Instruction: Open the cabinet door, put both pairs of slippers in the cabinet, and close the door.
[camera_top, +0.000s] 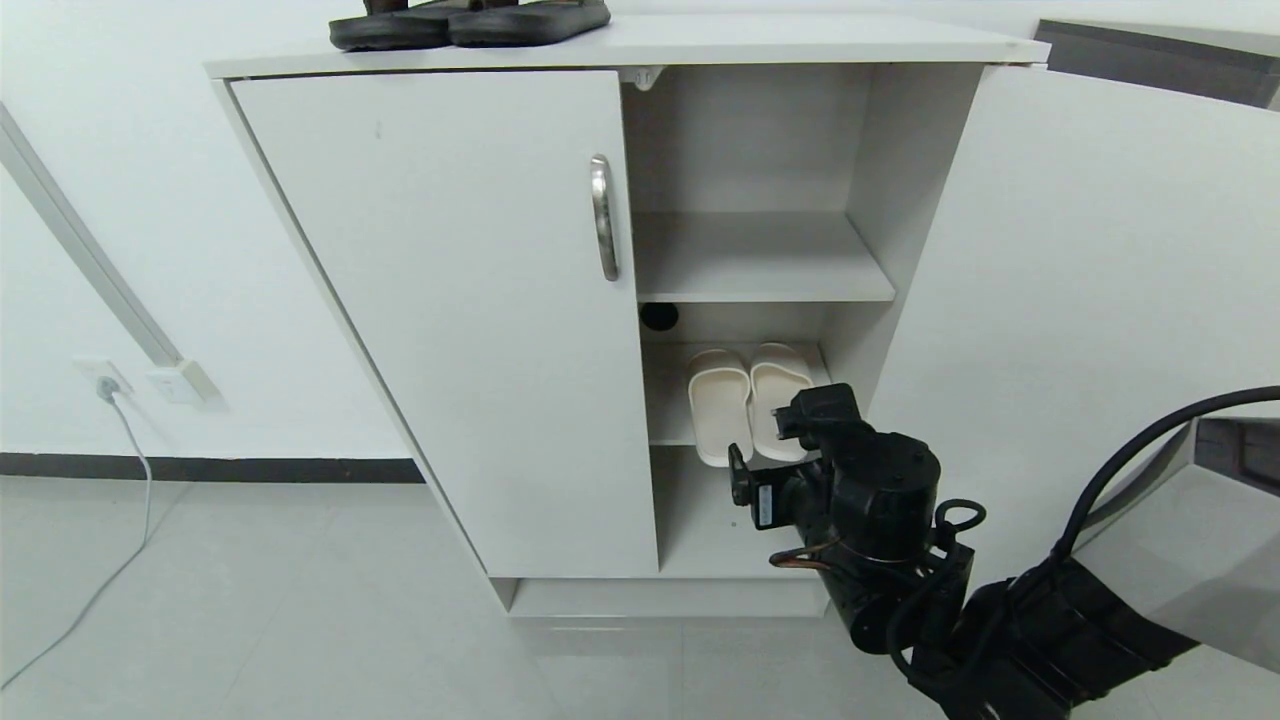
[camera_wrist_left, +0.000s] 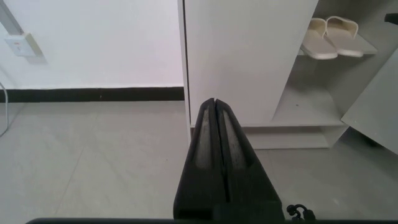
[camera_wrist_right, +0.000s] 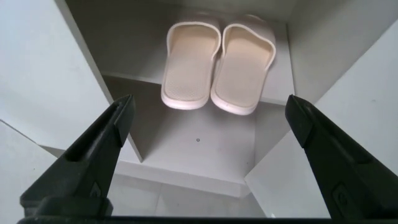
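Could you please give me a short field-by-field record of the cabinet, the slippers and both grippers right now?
doors: right door open, left door shut
cream slippers: side by side on the lower shelf
black slippers: on top of the cabinet
right gripper: open, empty, in front of the cream slippers
left gripper: shut, empty, above the floor

On your left wall (camera_top: 120, 180), note a socket (camera_top: 100, 380) with a grey cable (camera_top: 147, 480) trailing to the tiled floor (camera_top: 250, 620).
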